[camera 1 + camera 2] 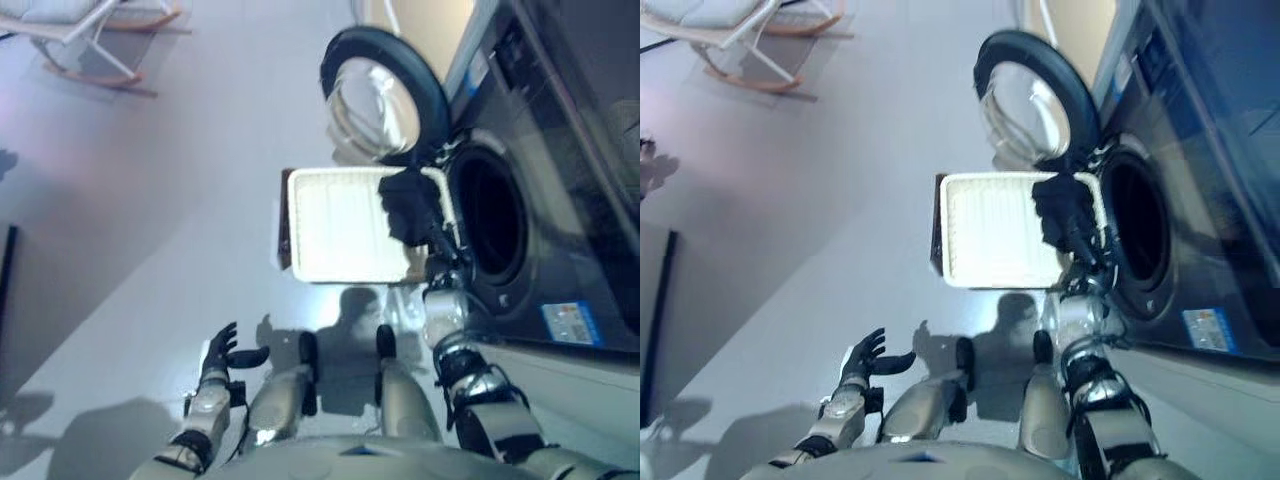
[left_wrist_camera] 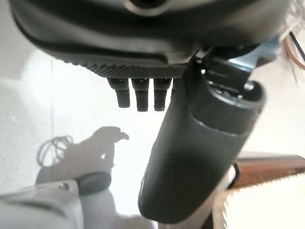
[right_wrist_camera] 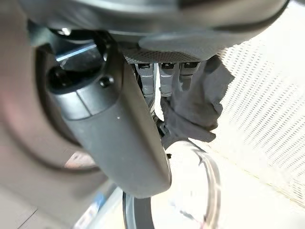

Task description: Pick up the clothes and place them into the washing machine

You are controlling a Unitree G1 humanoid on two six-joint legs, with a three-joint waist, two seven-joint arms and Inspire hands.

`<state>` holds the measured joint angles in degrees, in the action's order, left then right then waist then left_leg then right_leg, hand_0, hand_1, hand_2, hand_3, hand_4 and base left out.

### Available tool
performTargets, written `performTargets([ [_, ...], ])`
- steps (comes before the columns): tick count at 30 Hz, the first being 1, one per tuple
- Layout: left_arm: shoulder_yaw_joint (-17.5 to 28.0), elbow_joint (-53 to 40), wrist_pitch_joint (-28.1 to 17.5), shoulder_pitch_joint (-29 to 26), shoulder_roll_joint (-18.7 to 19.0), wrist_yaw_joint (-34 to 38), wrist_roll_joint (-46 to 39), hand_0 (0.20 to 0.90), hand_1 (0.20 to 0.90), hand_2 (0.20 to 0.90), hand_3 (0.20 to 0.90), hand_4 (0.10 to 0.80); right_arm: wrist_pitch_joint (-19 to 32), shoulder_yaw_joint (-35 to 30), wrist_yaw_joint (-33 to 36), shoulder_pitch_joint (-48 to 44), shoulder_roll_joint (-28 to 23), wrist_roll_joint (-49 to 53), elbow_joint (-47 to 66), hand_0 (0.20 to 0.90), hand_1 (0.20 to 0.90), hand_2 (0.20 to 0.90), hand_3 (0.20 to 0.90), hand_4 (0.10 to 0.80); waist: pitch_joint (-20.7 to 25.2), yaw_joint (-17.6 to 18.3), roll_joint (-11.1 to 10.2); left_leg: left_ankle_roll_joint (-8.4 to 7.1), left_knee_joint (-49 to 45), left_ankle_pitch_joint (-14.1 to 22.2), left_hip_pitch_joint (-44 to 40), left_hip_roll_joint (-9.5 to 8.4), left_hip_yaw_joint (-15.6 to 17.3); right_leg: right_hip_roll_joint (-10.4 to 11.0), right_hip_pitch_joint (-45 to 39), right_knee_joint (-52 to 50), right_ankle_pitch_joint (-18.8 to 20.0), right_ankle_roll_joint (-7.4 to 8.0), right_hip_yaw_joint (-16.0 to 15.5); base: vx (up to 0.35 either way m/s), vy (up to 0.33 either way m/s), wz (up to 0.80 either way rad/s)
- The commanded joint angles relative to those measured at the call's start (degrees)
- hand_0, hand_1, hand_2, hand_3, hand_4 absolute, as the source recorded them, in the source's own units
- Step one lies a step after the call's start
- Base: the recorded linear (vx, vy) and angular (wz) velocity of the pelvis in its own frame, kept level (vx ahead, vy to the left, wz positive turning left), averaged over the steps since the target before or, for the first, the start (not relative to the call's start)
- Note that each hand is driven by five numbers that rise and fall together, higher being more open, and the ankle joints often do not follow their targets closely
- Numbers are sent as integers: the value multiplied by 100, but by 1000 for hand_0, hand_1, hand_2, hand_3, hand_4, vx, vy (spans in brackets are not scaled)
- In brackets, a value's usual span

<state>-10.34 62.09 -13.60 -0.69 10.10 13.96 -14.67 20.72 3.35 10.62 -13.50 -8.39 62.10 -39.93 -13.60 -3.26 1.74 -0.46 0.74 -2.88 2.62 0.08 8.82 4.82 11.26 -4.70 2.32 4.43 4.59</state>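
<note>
A dark grey garment (image 1: 408, 205) hangs at the right edge of the shallow pale wicker basket (image 1: 335, 230), just in front of the washing machine's drum opening (image 1: 492, 215). My right hand (image 1: 441, 258) reaches up from below and is open at the garment; in the right wrist view its fingers (image 3: 167, 78) are spread at the dark cloth (image 3: 198, 105) above the basket weave (image 3: 267, 109). My left hand (image 1: 220, 355) is low on the left over the floor, open and holding nothing; its fingers (image 2: 138, 95) are straight in the left wrist view.
The dark washing machine (image 1: 570, 200) fills the right side, with its round door (image 1: 385, 95) swung open beyond the basket. The basket rests on a low brown box (image 1: 281, 235). A rocking chair (image 1: 90, 30) stands far off at the upper left. Pale floor lies to the left.
</note>
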Motion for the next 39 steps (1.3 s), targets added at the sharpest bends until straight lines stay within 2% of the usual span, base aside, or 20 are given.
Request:
performTargets([
  [1,154,314,-100,220,263,-2,301,900,900,900,900,800,28,212,-478,279,-324,-676,1111,900,900,900,900,800,727,-3,19,-70,-201,29,395,-50,-397,-95,-323,-55,-172,112,-205,82,-146,-9],
  [5,478,320,-117,423,409,48,350,900,900,900,900,800,-168,560,-706,829,-421,-758,1519,900,900,900,900,800,767,-82,-212,-135,-896,163,214,43,-577,-282,-820,-142,-427,-91,-215,135,-246,-5],
  [8,565,347,-147,484,395,99,242,900,900,900,900,800,-237,770,-763,881,-502,-845,1557,900,900,900,900,800,652,-271,-311,-122,-1294,-293,486,-104,-933,-323,-909,-250,-460,-165,-181,27,-136,-12],
  [9,501,342,-151,503,369,104,238,900,900,900,900,800,-273,786,-770,909,-560,-866,1577,900,900,900,900,800,630,-348,-389,-166,-1438,-399,855,-265,-1123,-273,-886,-272,-456,-159,-178,39,-82,-21],
  [10,491,361,-139,523,359,100,272,900,900,900,900,800,-286,775,-747,911,-566,-884,1598,900,900,900,900,800,654,-363,-436,-171,-1368,-337,1122,-305,-1202,-232,-878,-293,-474,-142,-172,120,-69,-1],
  [12,503,469,-81,577,365,101,403,900,900,900,900,800,-294,782,-748,952,-560,-898,1702,900,900,900,900,800,687,-405,-384,-189,-823,-505,1360,-138,-1161,-350,-983,-326,-557,-132,-141,195,-40,1],
  [17,488,468,-43,677,328,122,568,900,900,900,900,800,-317,885,-624,860,-617,-1222,1728,900,900,900,900,800,819,-538,-147,-170,-212,-757,1239,-179,-1111,-563,-1360,-298,-840,-150,-10,214,61,-47],
  [20,457,426,-53,720,342,123,573,900,900,900,900,800,-330,829,-635,969,-597,-1231,1789,900,900,900,900,800,958,-487,-151,-166,-188,-771,1036,-163,-1054,-436,-1579,-235,-922,-84,-73,255,133,-20],
  [24,426,-35,-104,732,528,97,640,900,900,900,900,800,-603,861,-286,994,-825,-2595,1542,900,900,900,900,800,1106,-536,-279,86,-345,-359,740,-301,-936,-245,-1548,-816,-946,94,-248,219,109,-2],
  [25,367,-161,-123,727,579,117,640,900,900,900,900,800,-628,874,-217,916,-842,-2775,1442,900,900,900,900,800,1072,-552,-275,151,-352,-277,690,-338,-914,-170,-1365,-1053,-772,185,-302,100,138,12],
  [26,323,-312,-133,738,616,126,624,900,900,900,900,800,-704,910,-98,771,-855,-3124,1358,900,900,900,900,800,964,-585,-275,218,-373,-241,656,-378,-834,22,-998,-1600,-254,337,-390,-117,121,11],
  [27,272,-382,-122,649,664,134,594,900,900,900,900,800,-764,1008,-34,504,-881,-3350,1170,900,900,900,900,800,765,-509,-161,235,-391,-257,674,-306,-781,-55,-514,-2151,77,458,-288,-136,85,-10],
  [28,276,-381,-122,644,664,133,594,900,900,900,900,800,-762,1009,-34,495,-880,-3350,1165,900,900,900,900,800,767,-517,-170,236,-398,-255,688,-310,-768,-50,-486,-2181,65,460,-273,-156,77,-23],
  [29,223,-414,-147,524,737,193,554,900,900,900,900,800,-836,1132,108,226,-954,-3679,1123,900,900,900,900,800,556,-419,-71,194,-384,-207,596,-226,-818,-103,-68,-2223,-159,313,-384,-46,28,-23],
  [31,264,-459,-150,474,738,239,546,900,900,900,900,800,-1047,1257,357,-208,-1017,-4399,945,900,900,900,900,800,501,-410,-24,114,-360,-70,523,-159,-824,351,123,-1454,-221,227,-754,38,-48,-12],
  [32,306,-402,-169,421,769,257,516,900,900,900,900,800,-1097,1336,466,-382,-1016,-4791,826,900,900,900,900,800,451,-456,-86,35,-381,9,512,-146,-787,605,21,-862,-105,266,-1039,116,-141,-11],
  [33,317,-447,-184,443,787,271,530,900,900,900,900,800,-1200,1395,542,-438,-1070,-5175,770,900,900,900,900,800,393,-431,-143,9,-389,71,486,-147,-801,685,-18,-430,55,332,-1086,111,-147,-18],
  [35,353,-386,-187,417,797,288,573,900,900,900,900,800,-1205,1379,527,-424,-1068,-5292,710,900,900,900,900,800,374,-371,-184,7,-432,97,471,-171,-849,661,-78,-409,115,373,-985,86,-115,-5],
  [36,318,-235,-166,211,874,327,627,900,900,900,900,800,-1290,1358,670,-332,-1140,-5592,673,900,900,900,900,800,350,-316,-316,-27,-500,92,583,-226,-987,400,-89,-540,-26,347,-645,81,-157,40],
  [39,283,-408,-171,306,854,369,728,900,900,900,900,800,-1531,1397,933,-507,-1288,-6501,346,900,900,900,900,800,347,-384,-309,-70,-468,77,684,-234,-1144,495,-120,-504,-53,296,-1097,70,-160,93],
])
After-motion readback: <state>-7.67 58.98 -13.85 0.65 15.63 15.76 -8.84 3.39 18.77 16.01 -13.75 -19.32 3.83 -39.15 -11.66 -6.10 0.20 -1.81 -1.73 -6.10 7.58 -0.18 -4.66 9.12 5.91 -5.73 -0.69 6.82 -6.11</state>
